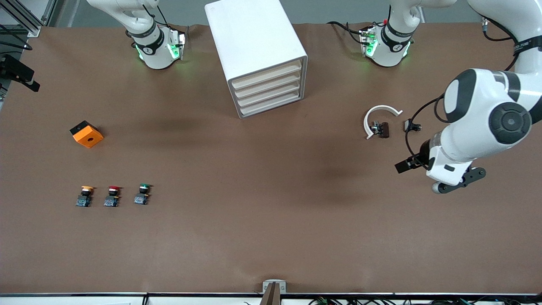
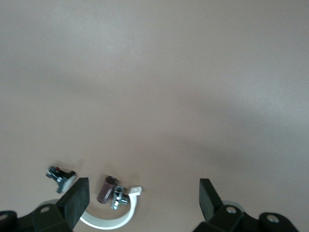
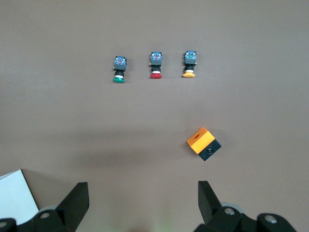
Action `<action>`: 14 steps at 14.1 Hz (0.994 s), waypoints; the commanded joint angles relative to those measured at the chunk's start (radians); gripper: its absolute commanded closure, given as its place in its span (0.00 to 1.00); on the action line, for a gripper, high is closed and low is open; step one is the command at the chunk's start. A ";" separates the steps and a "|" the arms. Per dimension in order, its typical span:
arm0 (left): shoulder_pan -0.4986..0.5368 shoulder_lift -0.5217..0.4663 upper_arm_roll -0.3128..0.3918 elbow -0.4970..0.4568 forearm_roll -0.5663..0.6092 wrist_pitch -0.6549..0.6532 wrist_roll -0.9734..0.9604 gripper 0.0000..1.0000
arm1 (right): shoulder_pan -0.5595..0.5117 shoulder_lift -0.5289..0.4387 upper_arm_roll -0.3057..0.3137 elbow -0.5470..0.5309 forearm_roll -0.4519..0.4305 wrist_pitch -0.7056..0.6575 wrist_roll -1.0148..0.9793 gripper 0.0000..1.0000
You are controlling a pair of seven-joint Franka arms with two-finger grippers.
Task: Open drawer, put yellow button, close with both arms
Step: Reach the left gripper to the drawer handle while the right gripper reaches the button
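The white cabinet (image 1: 256,51) stands at the table's back middle. Its top drawer (image 1: 266,73) and the three below it are shut. The yellow button (image 1: 86,196) lies near the right arm's end of the table, in a row with a red-capped one (image 1: 112,196) and a green-capped one (image 1: 142,194). The right wrist view shows the yellow button (image 3: 189,64) far off. My right gripper (image 3: 143,195) is open and empty, high up; it is at the far left edge of the front view. My left gripper (image 1: 459,181) is open and empty over bare table at the left arm's end, and it also shows in the left wrist view (image 2: 143,195).
An orange and black box (image 1: 87,134) sits farther from the camera than the buttons; it also shows in the right wrist view (image 3: 203,143). A white half ring (image 1: 380,118) and small metal parts (image 1: 380,129) lie near the left gripper. A corner of the cabinet (image 3: 14,193) shows in the right wrist view.
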 commanded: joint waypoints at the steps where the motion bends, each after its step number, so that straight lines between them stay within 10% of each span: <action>1: -0.037 0.015 -0.002 0.027 0.004 -0.011 -0.145 0.00 | -0.001 -0.016 0.003 -0.001 -0.008 0.001 0.015 0.00; 8: -0.102 0.116 -0.004 0.141 -0.241 -0.152 -0.438 0.00 | -0.030 0.024 0.000 0.042 -0.010 -0.011 0.002 0.00; 14: -0.113 0.187 -0.004 0.148 -0.480 -0.279 -0.624 0.00 | -0.042 0.257 0.001 0.104 -0.046 0.009 0.001 0.00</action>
